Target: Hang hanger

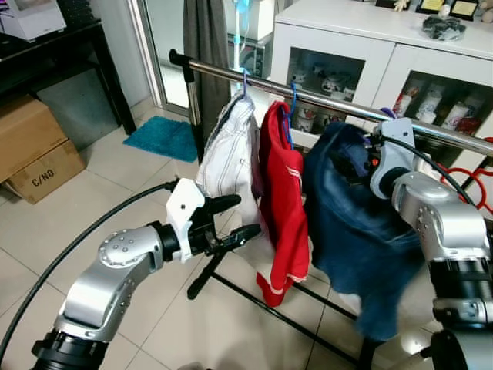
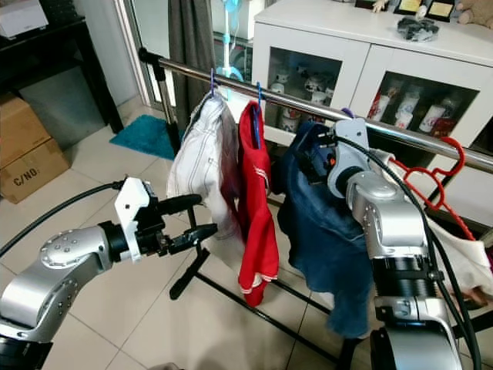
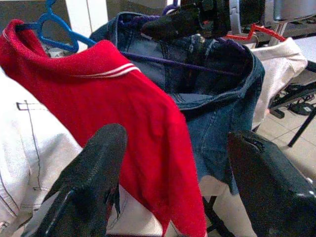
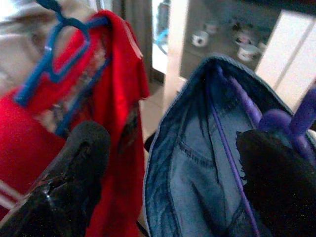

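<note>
A steel rail (image 1: 323, 96) carries a white garment (image 1: 227, 154) and a red shirt (image 1: 281, 200), each on a blue hanger (image 4: 54, 64). Blue jeans (image 1: 354, 223) hang to their right on a purple hanger (image 4: 276, 118) whose hook sits at the rail. My right gripper (image 2: 312, 158) is up at the jeans' waistband, open, its fingers spread either side of the denim, one finger (image 4: 276, 168) close beside the purple hanger. Lower down, my left gripper (image 1: 248, 216) is open and holds nothing, pointing at the white garment and red shirt.
A red hanger (image 2: 431, 173) and a pale garment (image 2: 462, 262) hang further right on the rail. A white glass-front cabinet (image 1: 362, 31) stands behind. Cardboard boxes (image 1: 31, 146), a black table (image 1: 46, 46) and a teal mat (image 1: 162, 137) are at the left. The rack's black feet (image 1: 254, 297) cross the tiled floor.
</note>
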`<state>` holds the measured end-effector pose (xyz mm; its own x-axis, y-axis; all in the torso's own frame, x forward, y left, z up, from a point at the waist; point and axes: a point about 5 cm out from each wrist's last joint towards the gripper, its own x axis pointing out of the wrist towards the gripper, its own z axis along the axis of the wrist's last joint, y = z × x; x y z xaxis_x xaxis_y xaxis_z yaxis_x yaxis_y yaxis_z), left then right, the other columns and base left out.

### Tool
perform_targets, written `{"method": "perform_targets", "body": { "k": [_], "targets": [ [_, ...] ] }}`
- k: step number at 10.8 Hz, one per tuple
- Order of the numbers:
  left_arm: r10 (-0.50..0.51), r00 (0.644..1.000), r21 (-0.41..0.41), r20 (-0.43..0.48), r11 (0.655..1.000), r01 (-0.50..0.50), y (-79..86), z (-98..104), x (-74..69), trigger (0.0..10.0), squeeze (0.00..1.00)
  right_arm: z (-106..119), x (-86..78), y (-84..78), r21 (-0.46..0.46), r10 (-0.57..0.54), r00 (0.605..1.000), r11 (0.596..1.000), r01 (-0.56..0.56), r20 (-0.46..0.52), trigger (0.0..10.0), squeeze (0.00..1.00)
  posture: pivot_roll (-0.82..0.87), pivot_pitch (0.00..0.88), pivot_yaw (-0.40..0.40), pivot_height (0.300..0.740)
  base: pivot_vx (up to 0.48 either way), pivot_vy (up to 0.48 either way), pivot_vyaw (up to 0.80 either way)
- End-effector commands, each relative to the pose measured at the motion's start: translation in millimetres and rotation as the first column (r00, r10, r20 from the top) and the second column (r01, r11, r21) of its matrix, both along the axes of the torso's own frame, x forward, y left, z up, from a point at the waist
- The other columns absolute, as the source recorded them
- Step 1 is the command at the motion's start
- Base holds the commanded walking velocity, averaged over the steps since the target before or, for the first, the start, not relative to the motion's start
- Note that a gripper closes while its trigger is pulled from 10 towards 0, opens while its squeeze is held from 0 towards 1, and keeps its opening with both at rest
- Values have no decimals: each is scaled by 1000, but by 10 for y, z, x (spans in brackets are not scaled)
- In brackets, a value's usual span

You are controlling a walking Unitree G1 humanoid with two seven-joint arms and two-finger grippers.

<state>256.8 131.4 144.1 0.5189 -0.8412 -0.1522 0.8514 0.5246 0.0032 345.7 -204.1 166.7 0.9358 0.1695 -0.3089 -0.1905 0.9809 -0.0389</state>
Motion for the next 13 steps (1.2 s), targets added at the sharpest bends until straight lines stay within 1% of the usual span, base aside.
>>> {"method": "perform_targets", "body": {
  "k": [1, 2, 3, 4, 5, 6, 7, 8, 9, 10, 12, 13],
  "targets": [
    [-8, 1000, 1, 11, 1000, 8, 12, 46, -15, 10000, 0, 94, 15, -52, 0, -18, 1000, 1000, 18, 18, 10000, 0, -96, 0, -6, 740, 0, 0, 0],
    [-7, 1000, -1, 7, 1000, 7, 12, 43, -26, 10000, 0, 127, -35, -34, 19, 26, 999, 999, -26, 20, 10000, 0, -94, 0, -6, 740, 0, 0, 0],
    [-7, 1000, 1, 7, 1000, 7, 14, 45, -31, 10000, 0, 165, -136, -18, 53, 110, 993, 992, -112, 30, 10000, 0, -93, 0, -4, 740, 0, 0, 0],
    [-5, 1000, 3, 8, 1000, 5, 23, 49, -23, 10000, 0, 164, -251, -36, 72, 188, 982, 979, -189, 24, 10000, 0, -96, 0, 0, 740, 0, 0, 0],
    [-13, 1000, 11, 13, 1000, 13, 17, 51, -1, 10000, 0, 152, -309, -198, 11, 163, 987, 987, -163, 3, 10000, 0, -105, 0, 9, 740, 0, 0, 0],
    [-34, 999, 11, 12, 999, 33, -8, 58, 13, 10000, 0, 199, -362, -293, -2, 162, 987, 987, -162, 3, 10000, 0, -116, 0, 23, 740, 0, 0, 0],
    [-53, 999, 9, 9, 999, 52, -31, 63, 21, 10000, 0, 223, -391, -342, -16, 154, 988, 988, -154, 0, 10000, 0, -116, 0, 23, 740, 0, 0, 0],
    [-64, 998, 9, 13, 998, 64, -50, 71, 45, 10000, 0, 254, -309, -377, -23, 78, 996, 997, -77, 42, 10000, 0, -134, 0, 40, 740, 0, 0, 0],
    [-67, 998, 10, 15, 998, 67, -57, 76, 58, 10000, 0, 266, -260, -357, -33, 65, 996, 997, -63, 58, 10000, 0, -133, 0, 40, 740, 0, 0, 0],
    [-65, 998, 10, 19, 998, 65, -46, 84, 73, 10000, 0, 252, -203, -293, -22, 70, 996, 997, -69, 56, 10000, 0, -128, 0, 34, 740, 0, 0, 0],
    [-60, 998, 9, 20, 998, 60, -44, 80, 79, 10000, 0, 143, -75, -289, -11, 0, 1000, 1000, 1, 31, 10000, 0, -120, 0, 26, 740, 0, 0, 0],
    [-59, 998, 10, 23, 998, 59, -41, 78, 82, 10000, 0, 118, -27, -286, 3, -22, 999, 1000, 22, 23, 8000, 0, -118, 0, 22, 740, 0, 0, 0]
  ]
}}
